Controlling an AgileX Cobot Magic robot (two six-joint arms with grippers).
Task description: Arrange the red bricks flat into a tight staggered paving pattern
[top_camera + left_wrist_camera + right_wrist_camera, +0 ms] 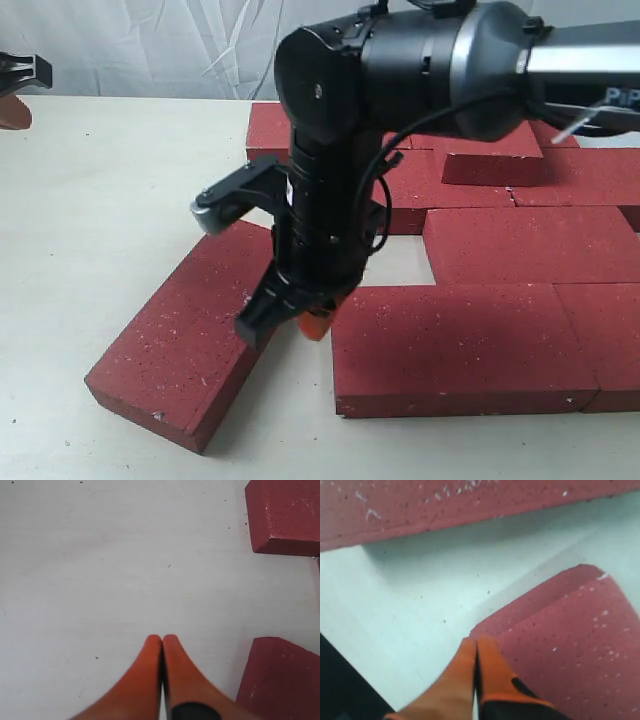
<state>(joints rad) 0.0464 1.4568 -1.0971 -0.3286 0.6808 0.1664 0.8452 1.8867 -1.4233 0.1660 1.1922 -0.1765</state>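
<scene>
By brick (pixel 570 625) corner, right end effector (pixel 476 642) closed

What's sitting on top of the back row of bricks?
One more red brick appears to lie flat on the back row bricks. The right arm covers its far edge and the bricks behind it, so anything else there cannot be seen.

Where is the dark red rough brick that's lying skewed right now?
Exterior view, lower left: the skewed dark red brick lies flat, angled away from the front-row brick to its right, with the right gripper at the gap between them.
</scene>
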